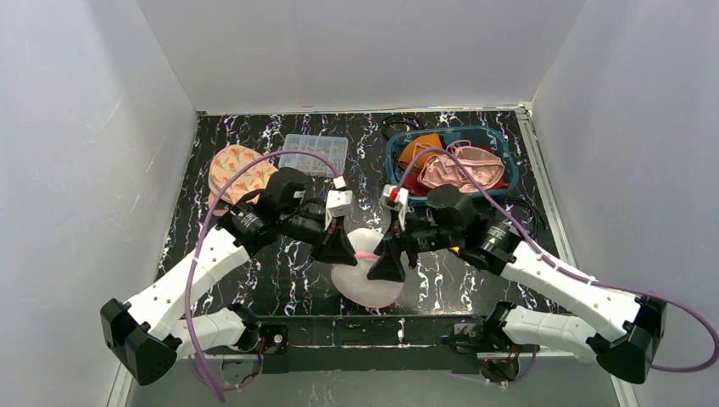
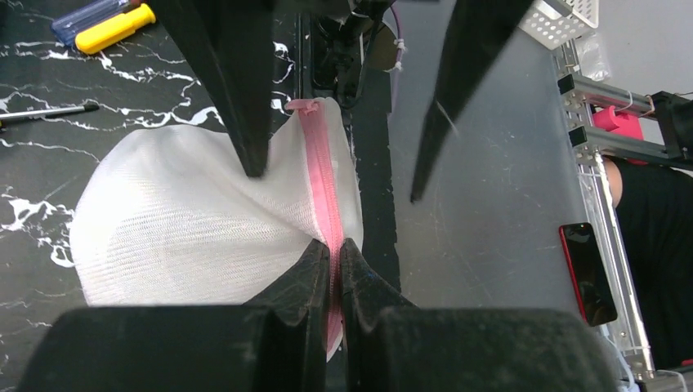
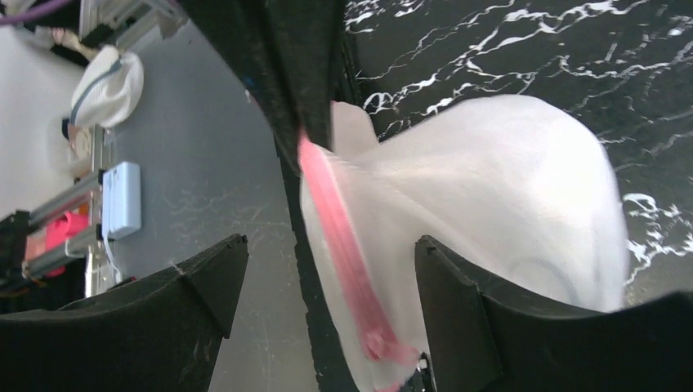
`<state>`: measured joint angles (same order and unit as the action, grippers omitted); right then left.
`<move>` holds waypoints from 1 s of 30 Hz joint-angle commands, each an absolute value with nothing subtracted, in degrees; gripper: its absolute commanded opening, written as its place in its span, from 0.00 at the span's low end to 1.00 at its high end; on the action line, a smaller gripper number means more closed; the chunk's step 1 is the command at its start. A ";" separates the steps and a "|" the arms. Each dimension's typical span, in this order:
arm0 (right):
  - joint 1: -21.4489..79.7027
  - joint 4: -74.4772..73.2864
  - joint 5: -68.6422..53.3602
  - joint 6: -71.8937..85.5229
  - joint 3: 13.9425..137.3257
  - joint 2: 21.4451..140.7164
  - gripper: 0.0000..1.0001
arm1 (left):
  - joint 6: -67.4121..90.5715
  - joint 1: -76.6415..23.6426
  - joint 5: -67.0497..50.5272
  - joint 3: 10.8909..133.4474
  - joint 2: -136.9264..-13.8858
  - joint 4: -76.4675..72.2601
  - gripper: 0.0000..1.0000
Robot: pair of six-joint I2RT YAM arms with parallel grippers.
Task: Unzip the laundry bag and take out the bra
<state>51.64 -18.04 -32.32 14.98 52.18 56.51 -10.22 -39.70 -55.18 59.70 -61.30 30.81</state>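
The white mesh laundry bag [image 1: 366, 280] is held up above the table near its front edge, between both grippers. Its pink zipper [image 2: 324, 175] runs along one side and looks closed. My left gripper [image 2: 336, 255] is shut on the zipper's tape at one end of the bag. My right gripper [image 3: 327, 273] is open and straddles the other end, where the pink zipper pull [image 3: 380, 343] sits near one of its fingers [image 3: 453, 302]. In the left wrist view the pull [image 2: 307, 105] lies between the right gripper's two black fingers. The bra is hidden inside the bag.
A teal basket [image 1: 396, 153] with orange and pink garments stands at the back right. A clear plastic box [image 1: 315, 153] and patterned pink fabric pieces [image 1: 237, 170] lie at the back left. A yellow-handled tool [image 2: 110, 24] lies on the table.
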 commanded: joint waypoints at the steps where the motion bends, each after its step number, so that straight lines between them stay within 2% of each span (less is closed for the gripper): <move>1: 56.09 -18.66 -28.85 11.63 55.87 59.15 0.79 | -13.69 -39.37 -59.22 62.74 -61.99 30.41 0.00; 3: 56.56 -20.35 -27.45 10.65 56.02 60.03 0.71 | -13.71 -39.37 -59.19 62.77 -61.92 30.28 0.00; 9: 56.55 -18.10 -25.61 12.17 54.55 58.13 0.25 | -10.31 -39.42 -55.20 60.82 -60.28 26.84 0.00; 12: 56.52 -12.52 -22.41 16.67 52.25 56.04 0.01 | -5.76 -39.39 -50.67 59.12 -58.23 23.97 0.20; 15: 56.51 -5.89 -15.96 23.57 48.82 53.67 0.01 | 0.20 -39.38 -43.28 56.12 -54.27 20.32 0.36; 20: 56.55 5.63 -1.97 38.47 41.88 51.11 0.01 | 17.63 -39.24 -23.62 46.65 -42.09 13.20 0.65; 24: 56.68 21.84 7.64 51.43 32.06 48.37 0.01 | 38.37 -39.17 -16.10 36.85 -33.25 5.67 0.75; 26: 57.37 26.44 13.58 56.52 28.03 47.96 0.01 | 49.90 -39.33 -14.39 29.68 -29.55 -1.93 0.90; 27: 58.31 28.61 16.69 58.22 26.66 47.97 0.01 | 55.01 -39.49 -13.89 26.46 -27.84 -4.03 0.93; 30: 62.54 33.63 25.33 61.11 24.58 49.15 0.01 | 63.54 -40.63 -9.43 19.30 -23.07 -4.72 0.95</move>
